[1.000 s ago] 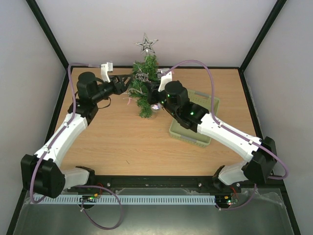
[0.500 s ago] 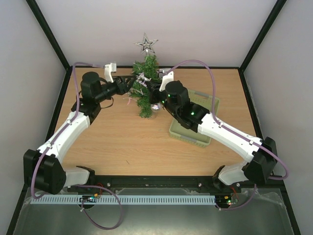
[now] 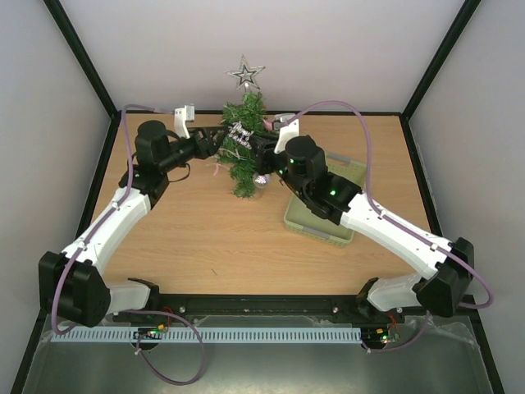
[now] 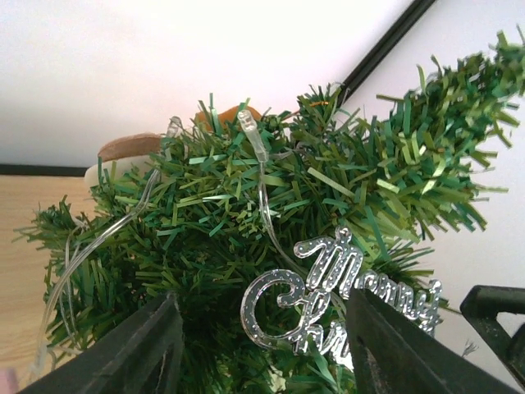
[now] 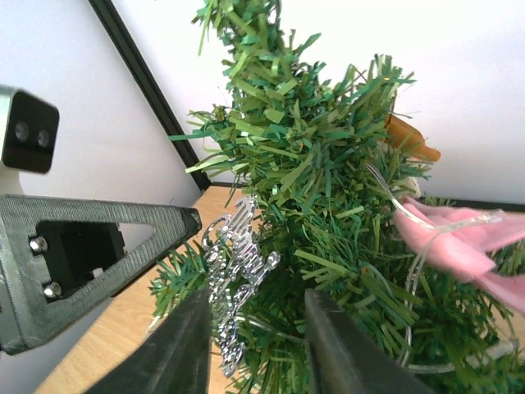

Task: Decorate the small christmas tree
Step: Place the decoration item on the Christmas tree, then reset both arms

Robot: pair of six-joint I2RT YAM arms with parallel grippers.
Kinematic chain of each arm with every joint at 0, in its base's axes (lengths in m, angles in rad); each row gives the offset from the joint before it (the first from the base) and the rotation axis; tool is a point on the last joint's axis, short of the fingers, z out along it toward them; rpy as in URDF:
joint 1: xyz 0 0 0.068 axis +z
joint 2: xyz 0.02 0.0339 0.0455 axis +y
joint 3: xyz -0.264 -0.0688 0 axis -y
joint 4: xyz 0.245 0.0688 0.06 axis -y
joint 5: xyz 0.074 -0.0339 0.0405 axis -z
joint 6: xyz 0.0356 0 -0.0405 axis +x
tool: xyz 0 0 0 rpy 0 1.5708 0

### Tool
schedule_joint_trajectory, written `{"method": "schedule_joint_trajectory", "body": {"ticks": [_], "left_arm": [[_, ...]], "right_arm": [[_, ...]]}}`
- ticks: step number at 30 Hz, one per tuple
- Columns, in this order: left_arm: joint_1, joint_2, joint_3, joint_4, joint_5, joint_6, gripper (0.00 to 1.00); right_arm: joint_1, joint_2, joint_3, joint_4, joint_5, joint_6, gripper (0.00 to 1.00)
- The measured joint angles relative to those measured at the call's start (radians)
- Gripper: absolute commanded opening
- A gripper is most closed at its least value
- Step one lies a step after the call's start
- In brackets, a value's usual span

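Small christmas tree (image 3: 244, 152): stands upright on the tabletop (image 3: 205, 238), toward its 12 o'clock edge and about midway across, with one arm coming in from each side.
Star (image 3: 246, 74): silver, on the tip of the tree.
Script sign (image 4: 336, 287): a glittery silver "Merry Christmas" piece hanging among the upper branches, on the side facing the left arm.
Left pincer (image 4: 262, 349): reaches the tree from 9 o'clock. Its two dark fingers stand well apart, with the lower part of the sign and some needles between them. Neither finger visibly presses on the sign.
Right pincer (image 5: 250, 345): comes at the tree from 3 o'clock. Its fingers are parted, with the tail of the sign and green needles in the gap, and nothing is clamped.
Light string (image 4: 262, 180): a clear wire with small bulbs, draped over the branches.
Pink bow (image 5: 459, 242): tucked in the foliage at 3 o'clock in the right wrist view.
Silver ball (image 3: 261, 180): at the tree's 5 o'clock, low on the branches.
Basket (image 3: 354, 174): pale green, on the tabletop at the tree's 4 o'clock, partly under the right arm.
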Motion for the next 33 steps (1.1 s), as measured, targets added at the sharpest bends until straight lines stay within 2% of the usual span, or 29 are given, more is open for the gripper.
{"method": "schedule_joint_trajectory", "body": {"ticks": [3,5,7,8,10,11,12,17,24,33], "left_arm": [[0.000,-0.016,0.004,-0.026,-0.021,0.005,0.62],[0.000,-0.035,0.010,-0.055,-0.040,0.013,0.68],[0.003,-0.061,0.027,-0.107,-0.059,0.029,0.73],[0.003,-0.073,0.040,-0.134,-0.068,0.042,0.76],[0.009,-0.106,0.085,-0.217,-0.091,0.068,0.82],[0.011,-0.125,0.104,-0.246,-0.102,0.085,0.94],[0.014,-0.151,0.124,-0.284,-0.115,0.099,0.99],[0.018,-0.339,0.154,-0.435,-0.190,0.164,0.99],[0.018,-0.566,0.137,-0.631,-0.236,0.195,0.99],[0.018,-0.769,-0.080,-0.701,-0.157,0.108,1.00]], "right_arm": [[0.000,-0.030,0.000,-0.030,-0.003,-0.012,0.51],[-0.001,-0.058,-0.001,-0.053,-0.011,-0.019,0.61],[-0.001,-0.108,-0.017,-0.082,-0.026,-0.032,0.81],[-0.001,-0.135,-0.027,-0.096,-0.031,-0.035,0.97],[-0.001,-0.208,-0.062,-0.137,-0.048,-0.062,0.99],[-0.001,-0.247,-0.079,-0.159,-0.054,-0.074,0.98],[-0.001,-0.287,-0.095,-0.180,-0.061,-0.084,0.98],[-0.001,-0.470,-0.185,-0.245,-0.086,-0.070,0.98],[-0.001,-0.668,-0.327,-0.334,-0.032,0.120,0.98],[-0.001,-0.804,-0.411,-0.427,0.091,0.253,0.98]]}}
